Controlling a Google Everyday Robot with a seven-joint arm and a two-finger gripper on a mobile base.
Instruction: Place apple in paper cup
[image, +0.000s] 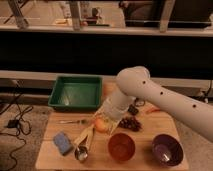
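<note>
The arm (150, 95) reaches down-left from the right; its gripper (103, 120) seems to hold the apple (101, 124), though the fingers' state I cannot tell.

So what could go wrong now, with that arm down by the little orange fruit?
The gripper hangs right over the apple, and the arm hides the paper cup, so aiming the drop could be hard. The apple is round and might roll toward the metal measuring cup or the orange-red bowl. The grapes beside it could get bumped.
</note>
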